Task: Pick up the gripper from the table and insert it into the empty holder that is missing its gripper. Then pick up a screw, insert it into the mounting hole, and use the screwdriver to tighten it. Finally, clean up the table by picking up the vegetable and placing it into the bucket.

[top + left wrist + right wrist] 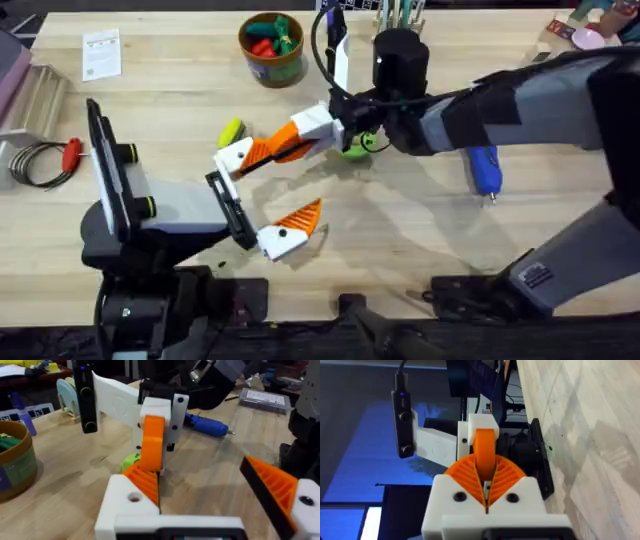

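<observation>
At table centre, right gripper (285, 148) pinches orange gripper (485, 450), seemingly against holder (235, 157); left gripper (262, 200) spread.

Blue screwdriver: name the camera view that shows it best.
The overhead view: the screwdriver lies on the table, tip toward the arms' bases, partly under the right arm. The left wrist view catches it partly behind a white finger mount. The right wrist view gives nothing clear of it.
</observation>
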Tool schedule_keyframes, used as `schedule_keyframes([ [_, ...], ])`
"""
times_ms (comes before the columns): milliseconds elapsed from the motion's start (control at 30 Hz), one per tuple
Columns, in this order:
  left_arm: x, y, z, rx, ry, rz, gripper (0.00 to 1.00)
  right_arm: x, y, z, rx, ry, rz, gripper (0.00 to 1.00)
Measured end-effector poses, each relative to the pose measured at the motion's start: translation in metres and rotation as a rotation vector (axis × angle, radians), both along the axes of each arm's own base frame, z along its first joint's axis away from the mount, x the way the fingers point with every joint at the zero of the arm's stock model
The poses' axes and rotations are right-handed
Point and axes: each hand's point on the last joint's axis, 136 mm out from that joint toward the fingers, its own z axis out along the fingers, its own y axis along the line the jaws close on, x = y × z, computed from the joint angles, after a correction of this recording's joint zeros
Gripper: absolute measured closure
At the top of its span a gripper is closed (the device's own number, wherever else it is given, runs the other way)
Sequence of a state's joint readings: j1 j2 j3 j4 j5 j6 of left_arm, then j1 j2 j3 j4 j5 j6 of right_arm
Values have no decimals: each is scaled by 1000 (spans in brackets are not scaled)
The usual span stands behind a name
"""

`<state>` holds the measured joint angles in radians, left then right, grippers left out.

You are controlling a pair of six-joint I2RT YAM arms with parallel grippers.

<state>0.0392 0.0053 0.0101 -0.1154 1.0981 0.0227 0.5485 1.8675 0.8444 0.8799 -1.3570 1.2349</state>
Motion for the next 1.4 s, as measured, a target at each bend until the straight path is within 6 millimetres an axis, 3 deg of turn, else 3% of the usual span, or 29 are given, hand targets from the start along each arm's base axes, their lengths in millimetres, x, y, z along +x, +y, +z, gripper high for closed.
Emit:
schedule_keyframes([
  [1333, 0, 0, 0, -4, 7, -2, 15, -1, -1, -1, -12, -4, -46, 994],
  [1367, 0, 0, 0, -4, 7, -1, 15, -1, -1, -1, -13, -1, -47, 960],
  [1400, 0, 0, 0, -4, 7, -3, 15, -1, -1, -1, -14, -1, -51, 832],
])
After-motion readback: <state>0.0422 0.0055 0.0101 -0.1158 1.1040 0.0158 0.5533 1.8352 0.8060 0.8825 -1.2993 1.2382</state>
